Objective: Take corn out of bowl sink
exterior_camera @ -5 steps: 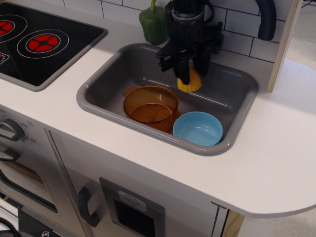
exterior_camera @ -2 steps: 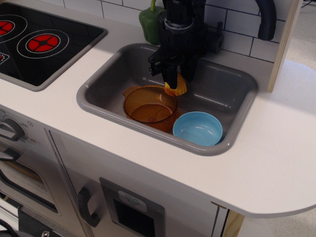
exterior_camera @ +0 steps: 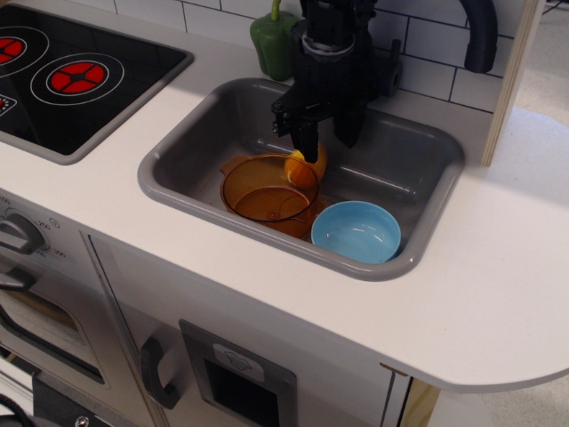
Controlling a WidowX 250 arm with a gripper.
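The yellow corn point(exterior_camera: 308, 166) lies low in the grey sink point(exterior_camera: 178, 151), leaning at the far right rim of the amber see-through pot point(exterior_camera: 269, 189); part of it shows through the pot's wall. My gripper point(exterior_camera: 325, 140) hangs just above the corn, its two black fingers point(exterior_camera: 305, 142) spread apart and not touching it. The light blue bowl point(exterior_camera: 356, 231) sits empty in the sink's front right corner, to the right of the pot and apart from the corn.
A green toy pepper point(exterior_camera: 275, 42) stands on the counter behind the sink. The black faucet point(exterior_camera: 480, 36) rises at the back right. A black stovetop with red rings point(exterior_camera: 76, 78) lies to the left. A wooden panel point(exterior_camera: 511, 80) stands right of the sink.
The gripper carried the corn leftward and down from the sink's back middle to the amber pot's rim. Its fingers have opened and the corn has dropped out of them.
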